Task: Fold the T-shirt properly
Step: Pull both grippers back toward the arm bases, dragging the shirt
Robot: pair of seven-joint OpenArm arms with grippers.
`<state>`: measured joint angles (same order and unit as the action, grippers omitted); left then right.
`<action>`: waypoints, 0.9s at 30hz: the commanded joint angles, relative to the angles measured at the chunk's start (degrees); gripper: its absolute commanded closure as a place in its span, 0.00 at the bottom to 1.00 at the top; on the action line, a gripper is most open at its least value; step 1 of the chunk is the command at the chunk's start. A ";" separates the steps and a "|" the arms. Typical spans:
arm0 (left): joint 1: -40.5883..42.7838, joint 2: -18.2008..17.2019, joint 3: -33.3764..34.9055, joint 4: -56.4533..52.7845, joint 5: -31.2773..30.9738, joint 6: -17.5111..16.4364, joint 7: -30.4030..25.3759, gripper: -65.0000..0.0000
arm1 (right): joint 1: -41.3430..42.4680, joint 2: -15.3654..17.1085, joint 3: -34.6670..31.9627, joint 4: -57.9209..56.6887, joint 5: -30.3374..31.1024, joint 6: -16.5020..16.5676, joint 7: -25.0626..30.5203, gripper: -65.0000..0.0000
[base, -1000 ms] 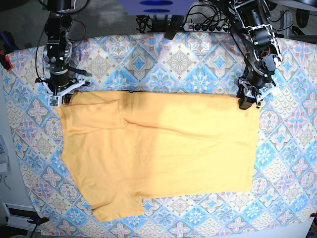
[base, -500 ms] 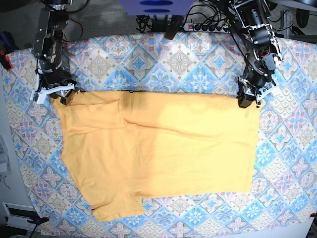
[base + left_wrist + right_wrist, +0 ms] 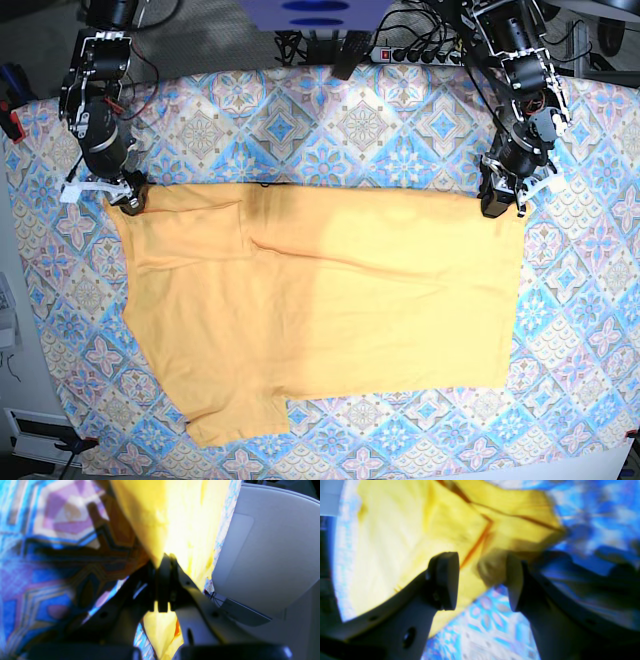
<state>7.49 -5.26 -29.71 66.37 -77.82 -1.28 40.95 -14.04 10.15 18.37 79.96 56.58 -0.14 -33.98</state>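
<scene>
The yellow-orange T-shirt (image 3: 320,310) lies spread flat on the patterned tablecloth (image 3: 400,120), one sleeve folded in at the far left. My left gripper (image 3: 497,207) stands at the shirt's far right corner. In the left wrist view, that gripper (image 3: 163,560) is shut on a pinch of the shirt (image 3: 180,517). My right gripper (image 3: 103,193) is at the shirt's far left corner. In the right wrist view, this gripper (image 3: 480,580) is open, and a lump of the shirt (image 3: 395,542) sits between its fingers, close to the right finger (image 3: 515,585).
A power strip (image 3: 420,55) and cables lie beyond the cloth's far edge. A red clamp (image 3: 10,125) holds the cloth at the left edge. Bare cloth borders the shirt on all sides.
My right gripper has opened, swung a little to the left and turned at the shirt's left corner. My left gripper has closed fully on the right corner. The shirt has not shifted.
</scene>
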 commanded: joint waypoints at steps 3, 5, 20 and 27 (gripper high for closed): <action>-0.32 0.20 0.40 -0.83 1.03 -0.52 -1.87 1.00 | 0.64 0.62 0.31 -1.41 0.52 0.45 0.70 0.54; -0.32 0.20 0.40 -0.83 1.03 -0.52 -1.87 1.00 | 1.87 0.53 0.31 -2.12 0.52 0.45 0.35 0.54; -0.41 0.20 0.40 -0.83 1.03 -0.52 -1.87 1.00 | 1.52 0.44 0.31 -4.75 0.52 0.45 0.70 0.55; 0.29 0.20 0.31 -0.83 1.03 -0.52 -1.87 1.00 | 3.89 0.44 0.13 -5.11 0.35 0.45 0.35 0.55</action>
<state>7.66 -5.26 -29.71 66.37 -77.91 -1.37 40.75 -10.09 9.85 18.22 74.11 56.64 -0.10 -34.00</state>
